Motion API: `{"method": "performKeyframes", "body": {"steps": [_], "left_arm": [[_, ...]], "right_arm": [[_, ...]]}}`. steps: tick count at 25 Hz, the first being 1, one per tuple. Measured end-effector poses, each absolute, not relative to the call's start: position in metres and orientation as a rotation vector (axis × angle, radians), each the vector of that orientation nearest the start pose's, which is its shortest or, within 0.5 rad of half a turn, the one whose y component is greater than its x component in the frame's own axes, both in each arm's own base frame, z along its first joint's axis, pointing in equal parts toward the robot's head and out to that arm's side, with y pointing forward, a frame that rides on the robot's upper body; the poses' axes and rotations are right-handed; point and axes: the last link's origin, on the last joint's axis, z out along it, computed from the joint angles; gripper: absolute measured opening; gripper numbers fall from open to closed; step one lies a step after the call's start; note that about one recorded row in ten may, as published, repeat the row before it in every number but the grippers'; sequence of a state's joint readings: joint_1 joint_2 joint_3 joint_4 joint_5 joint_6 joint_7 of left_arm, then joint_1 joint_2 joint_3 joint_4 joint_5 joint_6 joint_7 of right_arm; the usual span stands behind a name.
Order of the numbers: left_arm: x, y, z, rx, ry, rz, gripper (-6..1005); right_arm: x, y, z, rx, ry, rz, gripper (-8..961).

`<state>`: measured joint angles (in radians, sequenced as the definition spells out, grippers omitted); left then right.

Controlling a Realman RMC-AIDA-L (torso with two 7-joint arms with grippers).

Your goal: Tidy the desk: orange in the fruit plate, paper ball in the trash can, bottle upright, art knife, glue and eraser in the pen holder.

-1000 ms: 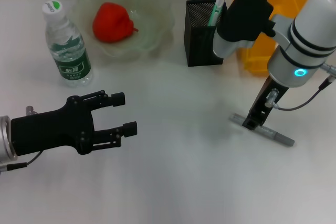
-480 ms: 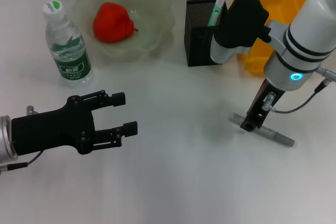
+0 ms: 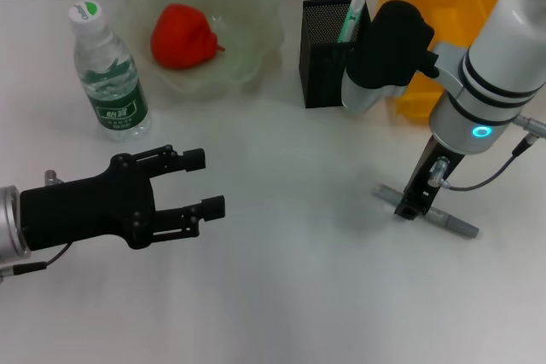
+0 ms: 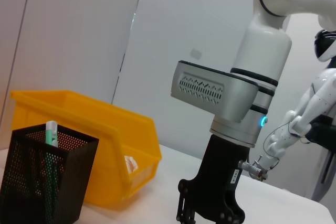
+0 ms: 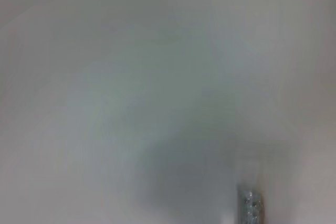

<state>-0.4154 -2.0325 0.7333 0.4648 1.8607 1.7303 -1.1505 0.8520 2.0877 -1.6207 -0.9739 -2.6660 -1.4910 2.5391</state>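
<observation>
The orange (image 3: 182, 36) lies in the fruit plate (image 3: 256, 14) at the back. The bottle (image 3: 107, 74) stands upright left of the plate. The pen holder (image 3: 328, 61) holds a green-white glue stick (image 3: 348, 21); it also shows in the left wrist view (image 4: 42, 182). The grey art knife (image 3: 452, 223) lies flat on the desk at the right. My right gripper (image 3: 412, 206) points down onto the knife's left part. The knife's tip shows in the right wrist view (image 5: 250, 208). My left gripper (image 3: 205, 183) is open and empty at the front left. The eraser is out of view.
The yellow trash can (image 3: 444, 6) stands right of the pen holder, behind my right arm. In the left wrist view a pale lump (image 4: 130, 165) shows inside the can. The desk's far edge runs just behind the plate.
My right gripper has come down slightly toward the art knife and stays low over it. The knife has not moved. The left arm has not moved.
</observation>
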Motion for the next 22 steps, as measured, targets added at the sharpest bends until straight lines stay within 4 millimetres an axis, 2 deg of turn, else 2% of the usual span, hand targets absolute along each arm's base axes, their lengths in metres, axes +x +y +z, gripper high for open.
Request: {"method": "performKeyframes", "body": {"steps": [4, 6, 11, 14, 18, 20, 21, 22], "left_arm": [[-0.285, 0.271, -0.006, -2.75, -0.569, -0.966, 786], [-0.285, 0.272, -0.006, -2.751, -0.568, -0.967, 786], [-0.284, 0.273, -0.008, -2.75, -0.568, -0.966, 786], [-0.284, 0.273, -0.008, -2.749, -0.568, -0.965, 786], [-0.283, 0.273, -0.008, -2.749, -0.567, -0.965, 786], [-0.283, 0.273, -0.008, -2.749, -0.567, -0.965, 786], [-0.282, 0.274, -0.008, -2.751, -0.562, -0.966, 786], [-0.282, 0.275, -0.008, -2.751, -0.559, -0.965, 786]], "right_arm": [[0.174, 0.362, -0.061, -2.678, 0.668, -0.961, 335], [0.174, 0.362, -0.061, -2.675, 0.668, -0.965, 218], [0.175, 0.363, -0.061, -2.674, 0.666, -0.971, 139], [0.174, 0.363, -0.061, -2.674, 0.663, -0.97, 138], [0.161, 0.365, -0.053, -2.684, 0.65, -0.904, 136], [0.15, 0.367, -0.042, -2.691, 0.648, -0.827, 135], [0.141, 0.368, -0.031, -2.706, 0.656, -0.733, 134], [0.141, 0.368, -0.031, -2.706, 0.656, -0.733, 134]]}}
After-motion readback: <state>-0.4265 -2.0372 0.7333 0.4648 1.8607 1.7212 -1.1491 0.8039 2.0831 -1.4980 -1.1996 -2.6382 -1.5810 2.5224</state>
